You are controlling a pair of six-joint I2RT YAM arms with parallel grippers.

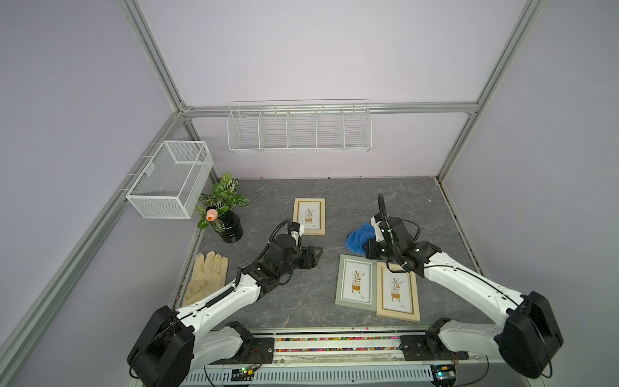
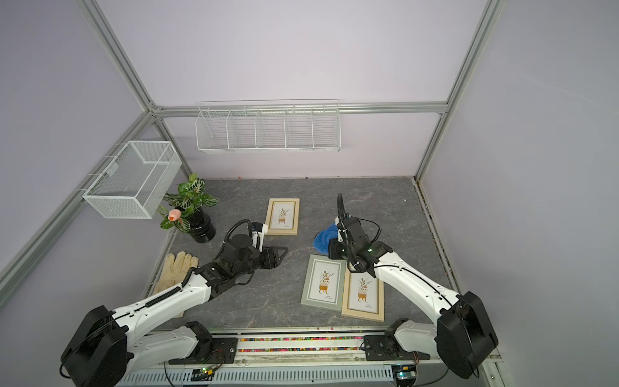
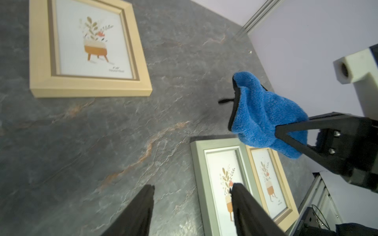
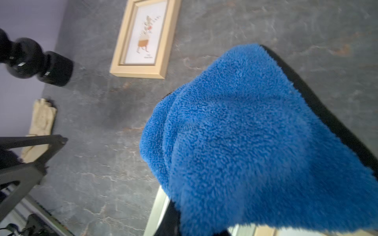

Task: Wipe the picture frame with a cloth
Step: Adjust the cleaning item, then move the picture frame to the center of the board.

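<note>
Right gripper (image 3: 279, 130): jaws pinched tight on the blue cloth (image 3: 263, 114). Cloth hangs bunched above the table (image 1: 268, 301), at 12 o'clock of the grey-green picture frame (image 1: 355, 280). Left gripper (image 3: 192, 190): jaws partly apart, empty, at 9 o'clock of the cloth.
</note>
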